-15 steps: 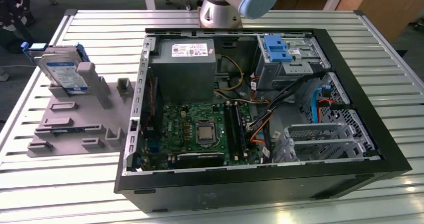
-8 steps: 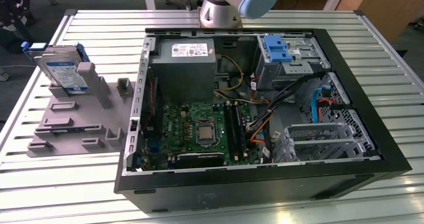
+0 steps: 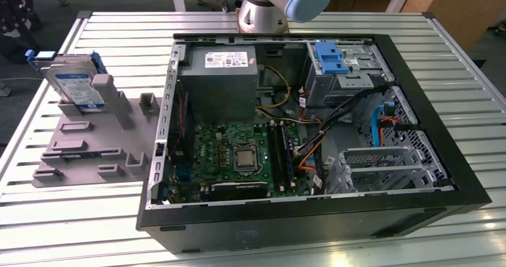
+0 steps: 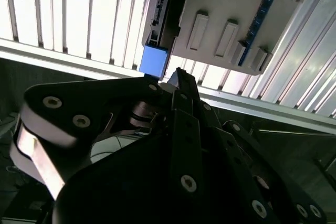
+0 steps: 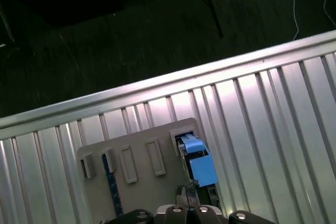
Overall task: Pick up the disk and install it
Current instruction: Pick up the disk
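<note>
The disk [image 3: 73,82] stands edgewise in the grey holder [image 3: 87,145], at the exterior view's left. The gripper [image 4: 177,80] points at its blue end. The jaws are shut.

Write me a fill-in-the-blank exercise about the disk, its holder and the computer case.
1. The disk stands in a grey holder, clipped in a ___ carrier frame.
2. The holder sits to the exterior view's ___ of the computer case.
3. The disk is ___ the case, not yet installed.
Missing words: blue; left; outside.
</note>
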Available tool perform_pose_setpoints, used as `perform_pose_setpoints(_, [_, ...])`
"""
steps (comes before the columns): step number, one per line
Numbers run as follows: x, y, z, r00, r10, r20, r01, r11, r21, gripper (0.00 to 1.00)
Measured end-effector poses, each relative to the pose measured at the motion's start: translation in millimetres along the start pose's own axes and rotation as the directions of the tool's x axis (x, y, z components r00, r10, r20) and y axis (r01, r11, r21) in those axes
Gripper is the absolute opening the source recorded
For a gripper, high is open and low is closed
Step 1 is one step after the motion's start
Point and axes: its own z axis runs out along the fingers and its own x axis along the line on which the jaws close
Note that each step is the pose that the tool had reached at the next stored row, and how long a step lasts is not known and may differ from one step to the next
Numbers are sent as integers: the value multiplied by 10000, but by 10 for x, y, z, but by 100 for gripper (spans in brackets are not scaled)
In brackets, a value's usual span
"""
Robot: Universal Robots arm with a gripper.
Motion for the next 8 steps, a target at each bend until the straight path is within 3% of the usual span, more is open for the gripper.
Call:
perform_pose_setpoints(2, [0,0,0,9996,-282,-12,282,9996,-3,11])
perform_pose_setpoints(8, [0,0,1,9995,-302,-13,302,9995,-3,11])
